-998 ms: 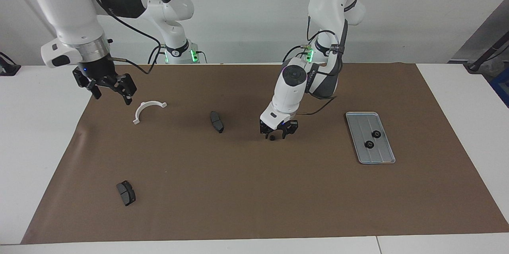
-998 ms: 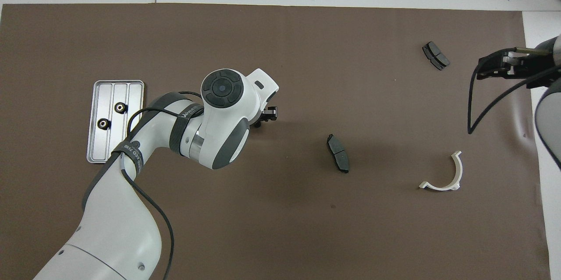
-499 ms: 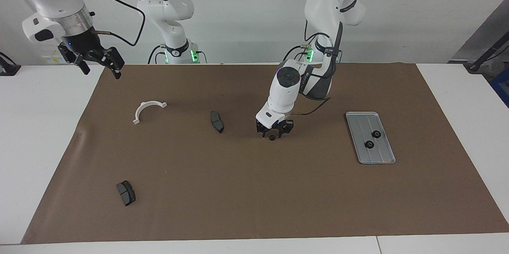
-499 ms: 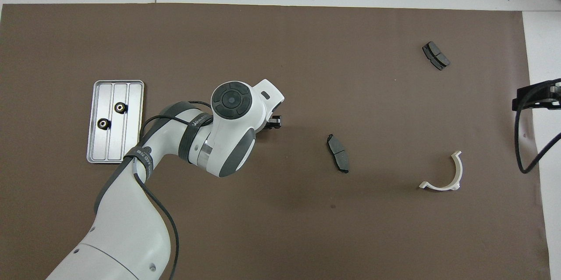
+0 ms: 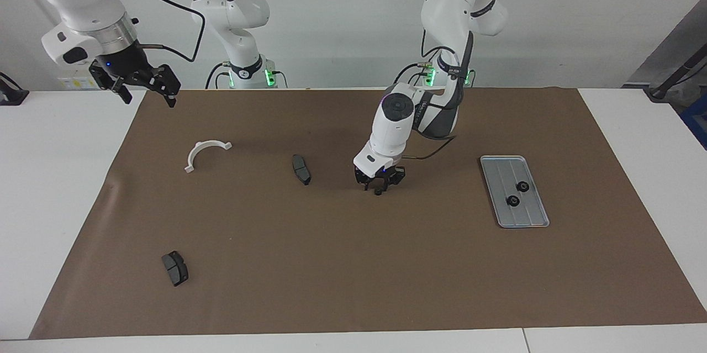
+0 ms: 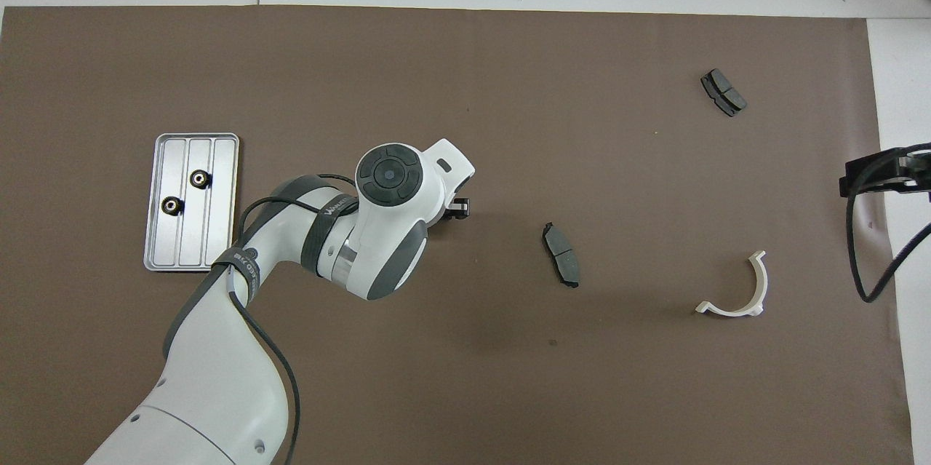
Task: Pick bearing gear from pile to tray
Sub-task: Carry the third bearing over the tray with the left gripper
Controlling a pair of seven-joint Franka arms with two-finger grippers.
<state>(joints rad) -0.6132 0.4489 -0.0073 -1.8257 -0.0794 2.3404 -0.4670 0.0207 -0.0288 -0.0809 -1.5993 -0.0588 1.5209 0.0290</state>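
Left gripper, jaws closing on a small black gear on the brown mat, at 9 o'clock from the tray. Right gripper, jaws spread, waits raised over the mat's edge at 11 o'clock from the white bracket.

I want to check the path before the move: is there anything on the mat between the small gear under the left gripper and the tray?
Nothing visible. Only bare brown mat lies between the gear under the left gripper and the tray.

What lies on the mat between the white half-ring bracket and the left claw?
One dark brake pad lies between the white bracket and the left claw; the facing view shows it, with bare mat around.
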